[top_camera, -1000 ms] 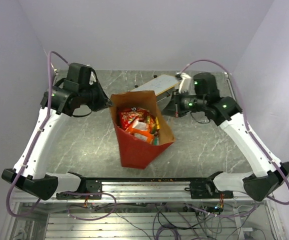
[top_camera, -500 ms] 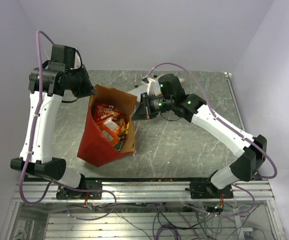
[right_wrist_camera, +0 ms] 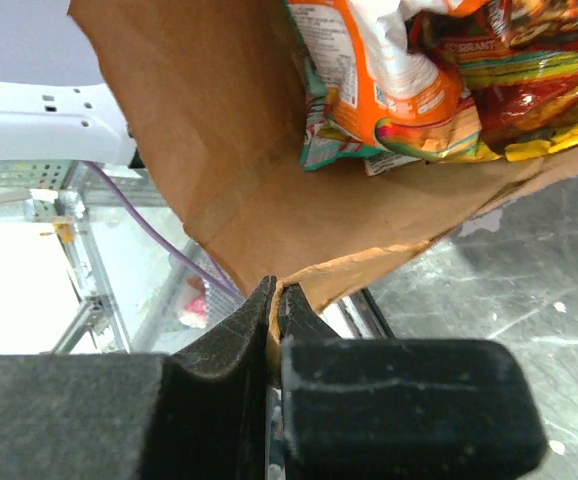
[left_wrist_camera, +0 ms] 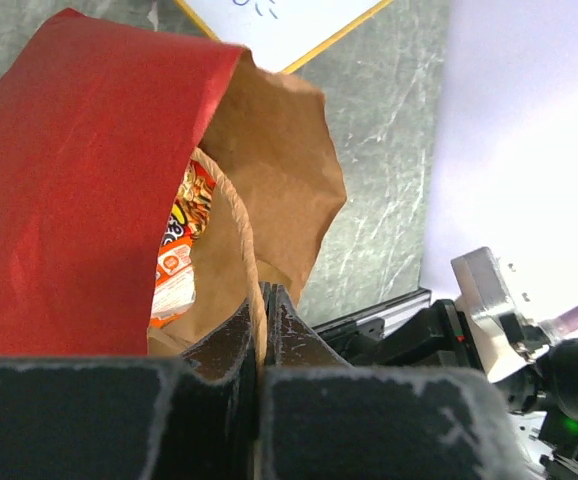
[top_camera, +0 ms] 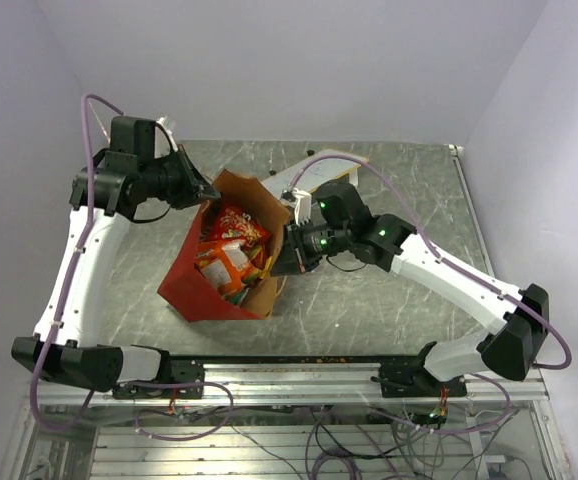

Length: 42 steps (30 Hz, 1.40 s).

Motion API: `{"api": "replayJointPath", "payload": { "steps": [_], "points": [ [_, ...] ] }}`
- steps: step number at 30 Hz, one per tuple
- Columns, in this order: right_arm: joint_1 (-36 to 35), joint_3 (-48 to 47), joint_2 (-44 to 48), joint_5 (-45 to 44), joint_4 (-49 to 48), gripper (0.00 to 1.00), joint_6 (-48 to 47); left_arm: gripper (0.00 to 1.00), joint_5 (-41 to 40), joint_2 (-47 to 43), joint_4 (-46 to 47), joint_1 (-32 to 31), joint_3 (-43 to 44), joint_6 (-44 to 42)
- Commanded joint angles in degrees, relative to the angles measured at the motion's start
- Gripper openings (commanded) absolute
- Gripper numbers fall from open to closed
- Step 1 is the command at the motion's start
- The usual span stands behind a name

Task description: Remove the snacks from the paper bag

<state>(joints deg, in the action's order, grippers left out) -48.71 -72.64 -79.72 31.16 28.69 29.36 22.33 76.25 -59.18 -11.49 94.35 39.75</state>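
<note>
Evidently left gripper (left_wrist_camera: 260, 305) and right gripper (right_wrist_camera: 275, 297) were both clamped shut on the rim of the paper bag (top_camera: 195, 295); uneven pulling risked tearing it, dumping the snacks (top_camera: 233, 240) heaped between them.

**Both pincers clamped, arms angled inward**

Your left arm rises from its base and bends right at the elbow. The left pincer (top_camera: 207, 196) is closed tight on the paper bag (top_camera: 194, 290) at its far rim. Your right arm stretches low and leftward over the worktop, with the right pincer (top_camera: 283, 262) pinched shut on the opposite rim.
</note>
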Motion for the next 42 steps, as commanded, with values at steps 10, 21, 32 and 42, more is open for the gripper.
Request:
{"api": "replayJointPath", "payload": {
  "steps": [10, 21, 32, 42],
  "points": [
    [0.2, -12.3, 1.9, -18.8, 17.0, 0.42, -13.8, 0.07, -0.2, -2.8, 0.6, 0.1, 1.5, 3.1],
    [0.1, -15.7, 1.4, -13.2, 12.3, 0.78, -16.8, 0.07, -1.1, -2.9, -3.5, 0.1, 2.6, 0.9],
    [-1.3, -0.3, -8.5, -3.8, -16.2, 0.75, -3.4, 0.07, 3.8, -7.3, 4.3, 0.1, -7.3, 3.2],
    [-3.0, 0.8, -15.1, -7.1, -23.3, 0.68, -6.3, 0.07, 3.3, -6.6, 2.8, 0.1, -6.3, -1.3]
  ]
}}
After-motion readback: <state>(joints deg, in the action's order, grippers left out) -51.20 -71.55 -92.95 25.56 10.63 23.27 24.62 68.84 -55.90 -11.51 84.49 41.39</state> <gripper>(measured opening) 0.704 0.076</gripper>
